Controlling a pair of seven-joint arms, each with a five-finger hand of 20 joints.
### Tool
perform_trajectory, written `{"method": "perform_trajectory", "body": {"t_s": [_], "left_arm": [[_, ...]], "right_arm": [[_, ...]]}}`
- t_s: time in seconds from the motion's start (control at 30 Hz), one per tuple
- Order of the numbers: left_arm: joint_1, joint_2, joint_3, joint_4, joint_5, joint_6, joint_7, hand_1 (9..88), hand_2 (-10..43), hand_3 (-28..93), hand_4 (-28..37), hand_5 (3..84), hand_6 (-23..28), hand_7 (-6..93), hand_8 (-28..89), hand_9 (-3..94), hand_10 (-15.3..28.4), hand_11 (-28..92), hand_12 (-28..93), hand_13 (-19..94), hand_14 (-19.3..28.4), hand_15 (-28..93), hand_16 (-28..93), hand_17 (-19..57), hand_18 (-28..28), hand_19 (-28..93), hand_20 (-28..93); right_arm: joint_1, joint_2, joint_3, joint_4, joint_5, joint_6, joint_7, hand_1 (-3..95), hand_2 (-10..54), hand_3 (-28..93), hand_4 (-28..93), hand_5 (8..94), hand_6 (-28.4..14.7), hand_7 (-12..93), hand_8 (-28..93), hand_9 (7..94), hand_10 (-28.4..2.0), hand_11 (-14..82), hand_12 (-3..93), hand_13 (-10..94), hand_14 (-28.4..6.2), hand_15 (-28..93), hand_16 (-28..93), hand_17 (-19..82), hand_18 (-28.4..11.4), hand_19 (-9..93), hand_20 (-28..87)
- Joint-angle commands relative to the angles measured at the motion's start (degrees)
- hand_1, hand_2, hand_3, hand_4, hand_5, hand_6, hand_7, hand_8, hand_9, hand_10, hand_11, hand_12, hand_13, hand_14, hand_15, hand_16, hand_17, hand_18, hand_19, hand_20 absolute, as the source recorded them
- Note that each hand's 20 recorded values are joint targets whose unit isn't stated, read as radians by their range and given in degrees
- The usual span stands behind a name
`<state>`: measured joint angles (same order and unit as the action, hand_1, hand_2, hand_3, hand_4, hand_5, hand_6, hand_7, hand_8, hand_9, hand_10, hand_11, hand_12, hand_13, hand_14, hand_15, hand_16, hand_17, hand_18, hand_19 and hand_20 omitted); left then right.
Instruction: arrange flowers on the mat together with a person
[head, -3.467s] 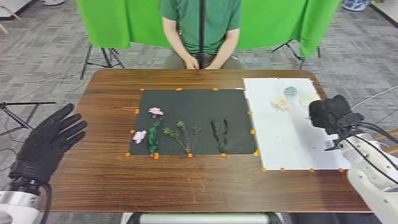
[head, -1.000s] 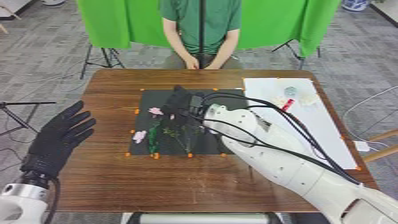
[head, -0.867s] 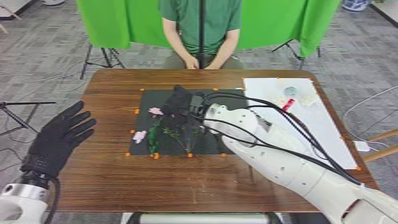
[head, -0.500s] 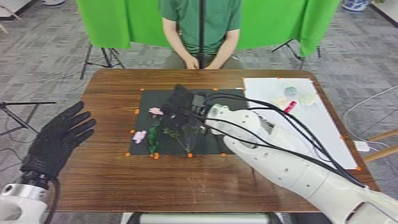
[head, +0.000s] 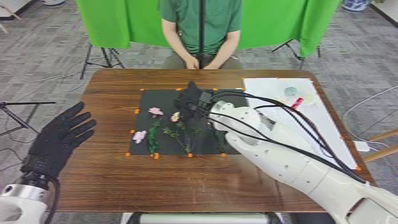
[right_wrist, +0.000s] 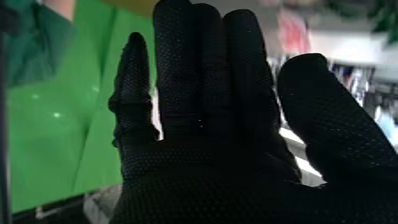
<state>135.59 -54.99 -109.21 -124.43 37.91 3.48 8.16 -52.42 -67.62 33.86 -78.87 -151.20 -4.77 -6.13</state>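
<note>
In the head view my right hand (head: 188, 99) is over the upper middle of the dark mat (head: 206, 149), fingers straight. Just below and left of it, a cream flower (head: 175, 117) is held above the branching green stems (head: 184, 136). To their left are a pink flower (head: 155, 111), a lilac-pink flower (head: 139, 135) and a leafy green stem (head: 153, 139). My arm partly covers the mat's right side. My left hand (head: 60, 136) is held open beside the table's left edge. The right wrist view shows my right hand (right_wrist: 209, 125), which is holding the cream flower.
A white sheet (head: 330, 135) lies on the right of the brown table (head: 191, 185), with a bluish flower (head: 290, 91) and a pale one (head: 308, 98) near its far end. Cables loop along my right arm. A person sits across the table, hands below its far edge.
My right hand came from beside the white sheet to the mat, then shifted slightly right. The cream flower now shows, held above the middle stems. My left hand barely moved.
</note>
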Motion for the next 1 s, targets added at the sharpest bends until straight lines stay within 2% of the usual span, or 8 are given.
{"method": "perform_trajectory", "body": {"t_s": [0.03, 0.37, 0.77, 1.0], "left_arm": [[0.80, -0.10, -0.12, 0.16, -0.21, -0.24, -0.19, 28.8, -4.1, 68, -26.8, 31.6, 4.0, 13.6, -8, 27.2, 11.3, 17, 19, 23, 14.1, 26, 3, -9.0, 21.7, 43, 9], [0.34, 0.15, 0.26, 0.35, -0.25, -0.22, -0.15, 28.8, -4.0, 68, -26.8, 31.7, 4.0, 13.7, -8, 27.2, 11.3, 17, 19, 23, 14.1, 25, 3, -9.0, 21.7, 43, 9], [0.79, -0.25, -0.17, 0.21, -0.17, -0.22, -0.19, 28.7, -3.8, 68, -26.9, 31.7, 4.1, 13.5, -8, 27.2, 11.3, 17, 19, 23, 14.2, 26, 3, -9.0, 21.7, 43, 9], [0.74, -0.26, -0.09, 0.22, -0.14, -0.15, -0.01, 28.7, -3.8, 68, -26.8, 31.6, 4.0, 13.6, -8, 27.2, 11.3, 17, 19, 23, 14.2, 25, 3, -9.0, 21.7, 43, 9]], "right_arm": [[1.26, -0.84, 0.58, 1.80, -2.06, -0.59, -0.12, 15.5, 20.2, 92, -13, 62.3, 0.1, 24, -14, 63.7, -11.4, 22.8, 23.8, 51, -9.9, 52, 25, 17, -19.0, 58, 43], [0.62, -1.71, 0.12, 0.68, -0.61, 1.55, -3.76, 16.3, 19.6, 92, -14, 62.3, 0.3, 24, -14, 63.6, -11.0, 22.5, 24.0, 51, -9.6, 52, 25, 17, -19.1, 58, 43], [-0.07, -0.37, 0.30, -1.36, 0.88, -0.89, -8.42, 16.7, 18.8, 92, -15, 62.2, 0.5, 24, -14, 63.8, -10.9, 22.7, 24.0, 51, -9.4, 52, 25, 17, -18.9, 58, 43], [-0.51, -0.31, 0.77, -1.69, 0.13, -0.05, -7.57, 16.6, 18.4, 92, -15, 62.1, 0.7, 24, -14, 63.7, -10.7, 22.8, 24.1, 51, -9.5, 52, 25, 17, -19.0, 57, 43]]}}
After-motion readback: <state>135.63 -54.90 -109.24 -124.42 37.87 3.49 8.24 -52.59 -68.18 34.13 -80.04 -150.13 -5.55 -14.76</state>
